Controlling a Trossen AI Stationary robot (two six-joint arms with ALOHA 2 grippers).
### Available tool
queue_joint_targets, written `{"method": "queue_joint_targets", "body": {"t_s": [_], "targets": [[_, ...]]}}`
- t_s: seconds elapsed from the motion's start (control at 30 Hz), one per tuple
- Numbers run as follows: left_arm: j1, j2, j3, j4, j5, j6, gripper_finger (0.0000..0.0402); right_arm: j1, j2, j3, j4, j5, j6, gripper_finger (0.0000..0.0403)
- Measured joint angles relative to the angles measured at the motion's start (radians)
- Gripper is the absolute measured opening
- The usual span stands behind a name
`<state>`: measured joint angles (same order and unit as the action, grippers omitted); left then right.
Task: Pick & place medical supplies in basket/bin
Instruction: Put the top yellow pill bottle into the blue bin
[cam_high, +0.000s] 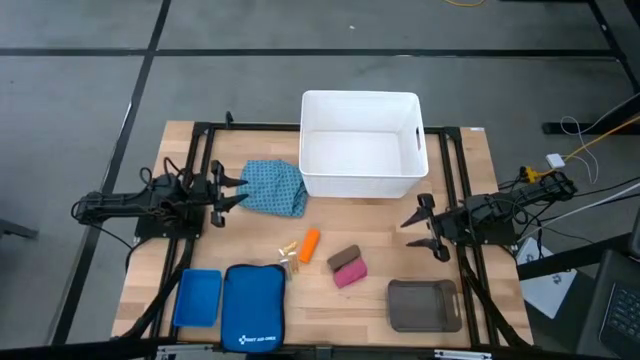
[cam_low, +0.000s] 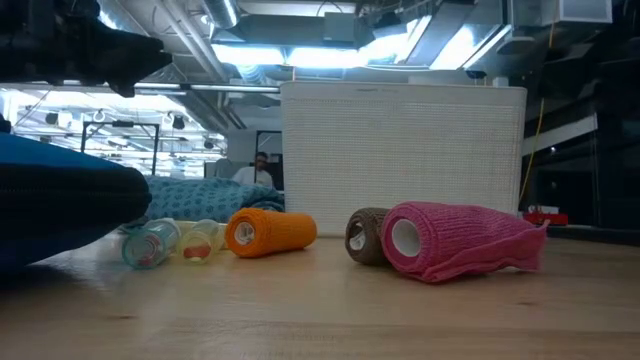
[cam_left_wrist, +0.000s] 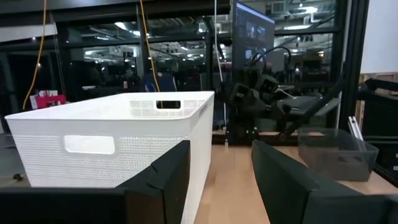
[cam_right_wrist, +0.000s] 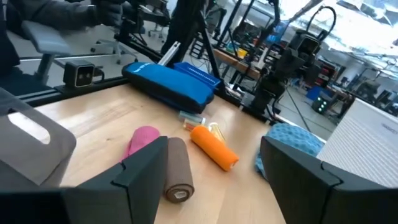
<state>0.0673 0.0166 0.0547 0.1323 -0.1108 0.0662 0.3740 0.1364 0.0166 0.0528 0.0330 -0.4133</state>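
While both arms hang over the table's side edges in the high view, the white bin (cam_high: 360, 145) stands at upper centre of the frame, on the far part of the wooden table (cam_high: 460, 210). The left gripper (cam_high: 232, 190) sits at left centre, fingers apart, its tips at the edge of the teal patterned cloth bundle (cam_high: 275, 187), which lies just left of the bin's lower left corner; whether they touch it I cannot tell. The right gripper (cam_high: 422, 226) sits at right centre, below the bin's lower right corner, fingers spread wide and holding nothing.

Below the bin, near the frame's middle, the orange roll (cam_high: 309, 244) lies tilted, with the small yellowish vials (cam_high: 286, 251) just to its left. To its right the brown roll (cam_high: 344, 257) and the pink roll (cam_high: 350, 273) lie side by side, touching. In the low view the pink roll (cam_low: 455, 240) has a loose, partly unwound end.

Along the bottom edge lie a shallow blue tray (cam_high: 198, 297), the blue zip pouch (cam_high: 253, 305) beside it, and a grey tray (cam_high: 423, 304) at lower right.
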Motion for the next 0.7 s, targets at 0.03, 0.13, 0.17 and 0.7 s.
{"method": "queue_joint_targets", "body": {"t_s": [0.03,0.13,0.17,0.7], "targets": [[0.0,0.0,0.0,0.0,0.0,0.0,0.0169,0.0,0.0,0.0,0.0,0.0,0.003,0.0255],[0.0,0.0,0.0,-0.001,0.0,0.0,0.0169,0.0,0.0,0.0,0.0,0.0,0.054,0.0255],[0.0,0.0,0.0,-0.001,0.0,0.0,0.0169,0.0,0.0,0.0,0.0,0.0,0.072,0.0255],[0.0,0.0,0.002,-0.002,0.003,-0.081,0.0169,0.0,0.0,0.0,0.137,0.077,0.199,0.0255]]}}
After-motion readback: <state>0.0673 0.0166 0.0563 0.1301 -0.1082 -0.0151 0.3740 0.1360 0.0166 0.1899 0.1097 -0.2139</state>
